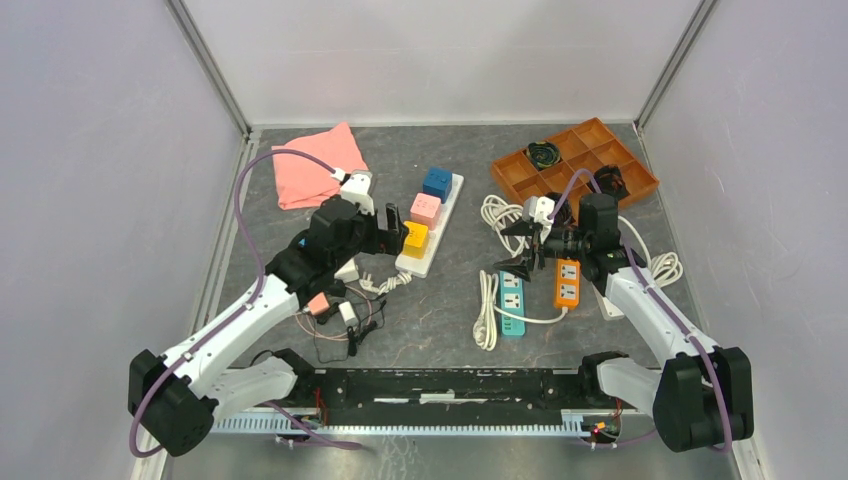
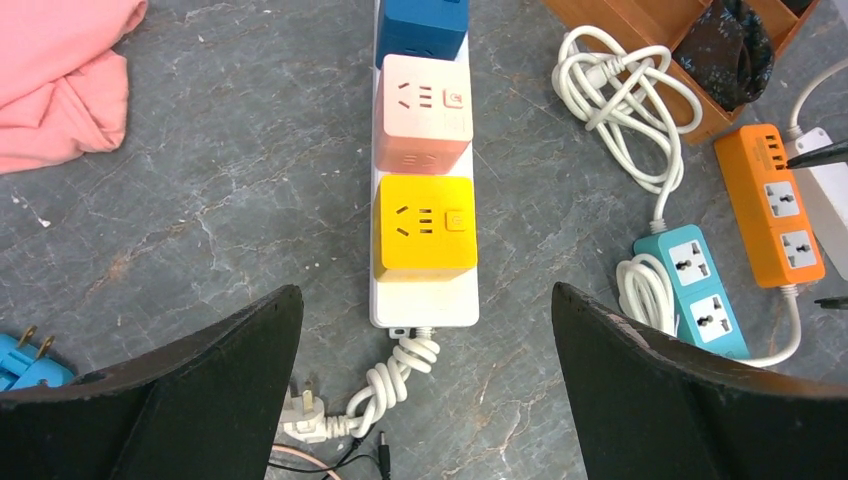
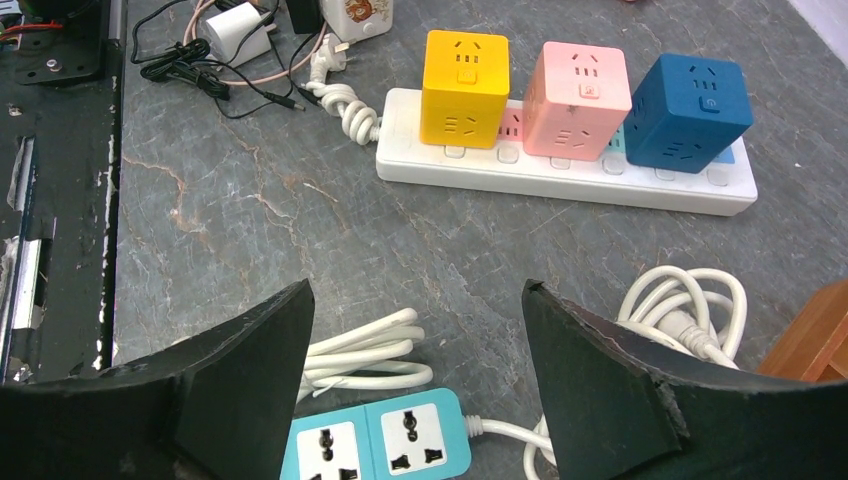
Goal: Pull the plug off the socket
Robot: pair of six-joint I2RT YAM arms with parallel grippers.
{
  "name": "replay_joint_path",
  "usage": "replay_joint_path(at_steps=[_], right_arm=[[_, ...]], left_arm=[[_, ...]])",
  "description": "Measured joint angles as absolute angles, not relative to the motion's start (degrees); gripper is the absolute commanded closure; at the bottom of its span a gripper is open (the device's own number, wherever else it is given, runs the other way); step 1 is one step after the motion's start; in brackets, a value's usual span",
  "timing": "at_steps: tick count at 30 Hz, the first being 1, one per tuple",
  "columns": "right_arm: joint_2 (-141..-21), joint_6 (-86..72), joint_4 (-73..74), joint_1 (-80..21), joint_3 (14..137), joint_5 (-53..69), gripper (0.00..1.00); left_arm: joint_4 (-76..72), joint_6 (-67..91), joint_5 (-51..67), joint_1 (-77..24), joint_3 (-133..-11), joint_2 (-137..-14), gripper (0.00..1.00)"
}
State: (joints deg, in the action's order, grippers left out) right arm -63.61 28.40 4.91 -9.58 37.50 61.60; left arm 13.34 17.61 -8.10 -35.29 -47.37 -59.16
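socket [image 3: 560, 182]: long white, yellow/pink/blue cube plugs [image 3: 578, 95] | left tool [image 2: 425, 290] wide | right tool [image 3: 417, 287] wide

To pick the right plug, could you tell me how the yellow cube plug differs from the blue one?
The yellow cube plug sits at the cord end of the long white power strip, the blue cube plug past the pink cube. Colour: yellow against blue. Both are seated cubes.
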Motion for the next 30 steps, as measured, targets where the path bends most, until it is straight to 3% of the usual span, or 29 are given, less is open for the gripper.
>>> replay_joint_path(at_steps=[30], right_arm=[[-63.9,28.8,5.3,-9.6,37.5,61.6,0.16]], left_arm=[[14.3,12.6,-0.9,-32.1,-47.5,-68.5,0.00]])
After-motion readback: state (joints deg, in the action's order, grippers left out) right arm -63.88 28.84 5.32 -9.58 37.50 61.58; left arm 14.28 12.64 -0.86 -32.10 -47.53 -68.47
